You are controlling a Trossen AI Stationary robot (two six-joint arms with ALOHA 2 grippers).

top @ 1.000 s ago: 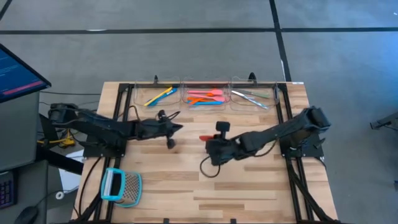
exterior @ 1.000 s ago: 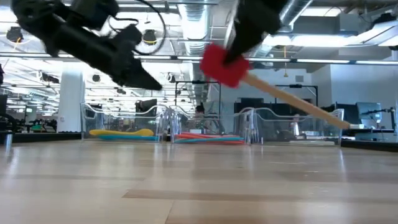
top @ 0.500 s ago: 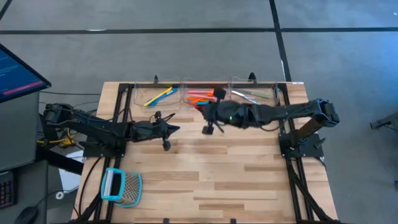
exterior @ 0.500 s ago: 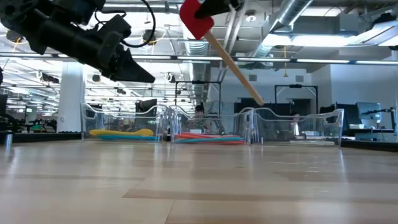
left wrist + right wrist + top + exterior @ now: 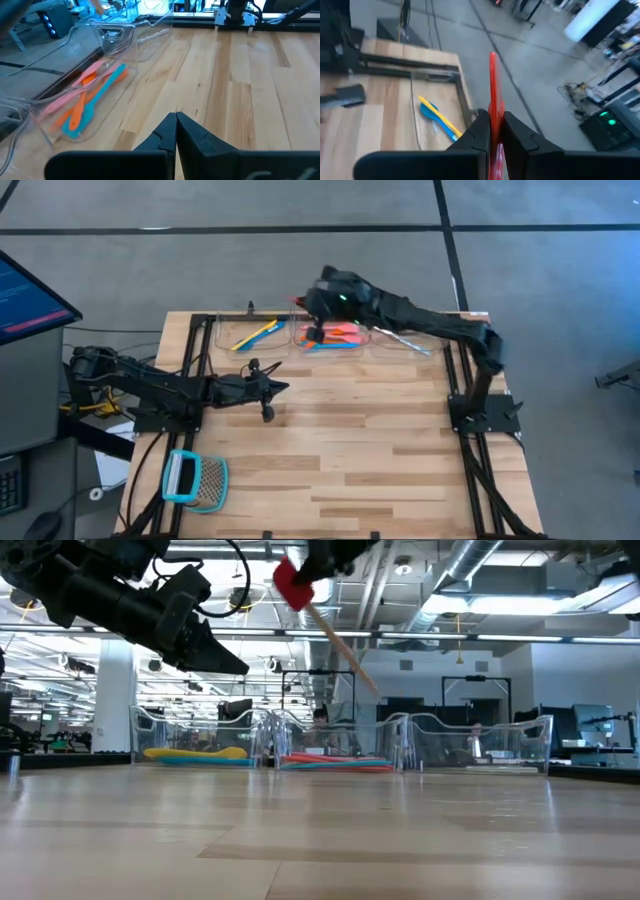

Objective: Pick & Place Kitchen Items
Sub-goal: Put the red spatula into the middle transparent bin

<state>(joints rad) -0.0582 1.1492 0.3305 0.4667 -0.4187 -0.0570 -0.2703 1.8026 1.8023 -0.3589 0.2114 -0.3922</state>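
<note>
Above the clear bins point(image 5: 330, 335), the right gripper point(image 5: 318, 305) is clamping the red-headed spatula point(image 5: 293, 586), probably over the middle one; the left gripper point(image 5: 283, 387) is hovering, fingers together.

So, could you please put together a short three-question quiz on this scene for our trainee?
1. True or false: the right pincer is shut on the red-headed spatula.
2. Which clear tray holds the yellow and blue utensils?
A. the one nearest the left arm's side
B. the middle tray
C. the one nearest the right arm's side
3. Fill in: the left pincer is ____ and holds nothing.

Key
1. True. The spatula is held high above the middle tray, its wooden handle sloping down.
2. A.
3. Shut; it hovers over the bare wooden table, short of the trays.
</note>
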